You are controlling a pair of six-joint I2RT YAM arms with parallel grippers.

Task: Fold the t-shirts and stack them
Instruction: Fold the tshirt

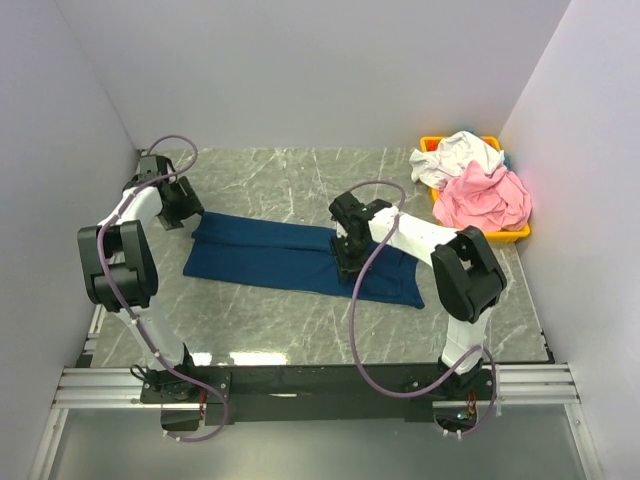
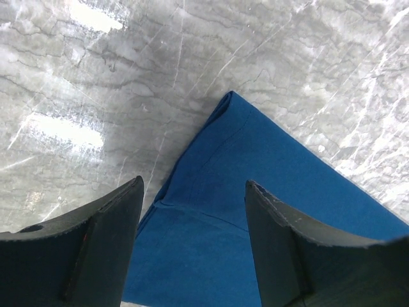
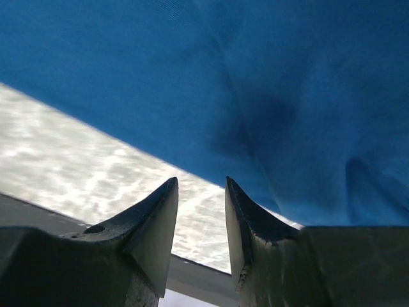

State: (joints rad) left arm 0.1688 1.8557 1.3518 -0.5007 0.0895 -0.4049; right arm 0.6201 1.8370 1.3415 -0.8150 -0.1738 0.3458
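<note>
The dark navy t-shirt (image 1: 270,255) lies flat on the marble table as a long folded strip, with no print showing. My left gripper (image 1: 190,215) is open and empty just above the strip's far left corner. In the left wrist view that corner (image 2: 268,192) lies between my spread fingers (image 2: 193,181). My right gripper (image 1: 347,262) hovers over the strip's middle, near its front edge. In the right wrist view the gripper (image 3: 200,180) is open by a narrow gap with nothing in it, beside the blue cloth (image 3: 223,77). The pink shirt (image 1: 485,195) and the white shirt (image 1: 455,155) lie crumpled in the bin.
The yellow plastic bin (image 1: 520,233) stands at the back right against the wall. White walls close in the table on the left, back and right. Bare marble (image 1: 300,180) lies behind the navy strip and in front of it (image 1: 280,320).
</note>
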